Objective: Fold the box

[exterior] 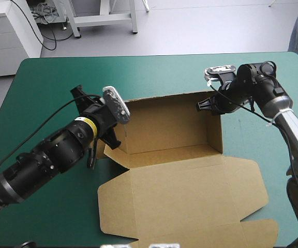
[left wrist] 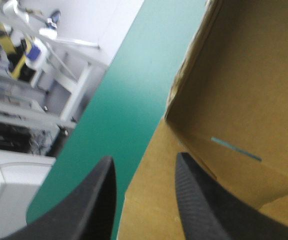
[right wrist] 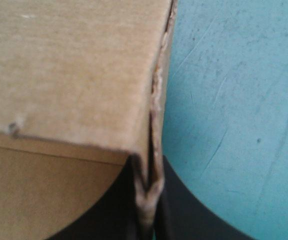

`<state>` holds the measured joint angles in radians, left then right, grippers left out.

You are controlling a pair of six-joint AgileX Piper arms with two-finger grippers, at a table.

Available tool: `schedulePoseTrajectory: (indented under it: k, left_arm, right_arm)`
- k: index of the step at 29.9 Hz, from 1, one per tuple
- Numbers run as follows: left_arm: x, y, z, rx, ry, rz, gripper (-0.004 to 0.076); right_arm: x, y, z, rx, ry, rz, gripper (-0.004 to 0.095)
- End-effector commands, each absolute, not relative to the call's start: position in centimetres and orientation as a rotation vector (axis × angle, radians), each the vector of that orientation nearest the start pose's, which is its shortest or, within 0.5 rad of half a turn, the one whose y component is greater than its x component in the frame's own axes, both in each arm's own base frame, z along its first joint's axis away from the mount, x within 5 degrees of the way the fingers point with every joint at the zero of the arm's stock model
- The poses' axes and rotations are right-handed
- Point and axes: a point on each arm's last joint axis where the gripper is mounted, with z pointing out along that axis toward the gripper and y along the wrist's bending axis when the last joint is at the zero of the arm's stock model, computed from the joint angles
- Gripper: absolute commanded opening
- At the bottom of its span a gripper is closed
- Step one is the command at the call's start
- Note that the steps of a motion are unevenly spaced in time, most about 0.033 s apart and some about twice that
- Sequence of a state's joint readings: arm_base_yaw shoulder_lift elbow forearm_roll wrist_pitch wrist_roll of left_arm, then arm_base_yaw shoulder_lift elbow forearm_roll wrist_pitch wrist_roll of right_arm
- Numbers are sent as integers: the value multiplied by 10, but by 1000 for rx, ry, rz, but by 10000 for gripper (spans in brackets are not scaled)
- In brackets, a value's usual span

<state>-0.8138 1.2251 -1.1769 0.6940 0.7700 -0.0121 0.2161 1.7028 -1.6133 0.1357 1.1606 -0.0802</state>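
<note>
**A:** Start at the fingers. What have they got?

**B:** The right gripper [right wrist: 148,167] has its fingers [right wrist: 194,215] pressed together on the box [exterior: 164,121]. They pinch the top edge of its right wall, near the far corner. The left gripper [left wrist: 145,160] has its fingers [left wrist: 89,210] standing apart at the left wall, gripping nothing, with brown board showing between them.

**A:** So how should this step go?

**B:** My judgement is to use the right pinch as the anchor. Bring the left fingers squarely over the left wall's top edge and close them there, pressing straight down. A sideways pull would likely slide the tray across the table [exterior: 50,77] or spring the wall outward.

**A:** And the box itself?

**B:** It sits mid-table as an open tray, walls raised. The lid [exterior: 190,196] lies flat toward the near edge. There is nothing inside it, only bare board.
</note>
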Motion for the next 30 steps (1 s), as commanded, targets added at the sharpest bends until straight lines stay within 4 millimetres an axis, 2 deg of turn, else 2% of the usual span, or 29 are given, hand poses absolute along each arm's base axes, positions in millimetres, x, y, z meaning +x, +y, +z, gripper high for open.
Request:
schedulePoseTrajectory:
  k: [1, 6, 8, 12, 22, 30]
  left_arm:
    - [215, -136, 404, 929, 1863, 250, 162]
    - [213, -107, 407, 702, 1977, 131, -3]
    - [205, -98, 405, 662, 1992, 101, -8]
    - [177, -81, 394, 601, 2003, 36, -8]
    - [84, -33, 323, 512, 1952, -131, -8]
    - [47, -16, 300, 453, 1872, -244, -8]
  right_arm:
    - [360, 85, 336, -387, 2716, 172, -12]
    - [375, 87, 306, -398, 2796, 149, -12]
    - [380, 88, 295, -400, 2825, 147, -12]
    - [387, 90, 281, -401, 2853, 145, -12]
    - [394, 91, 277, -396, 2803, 142, -12]
    - [398, 92, 282, -387, 2763, 152, -12]
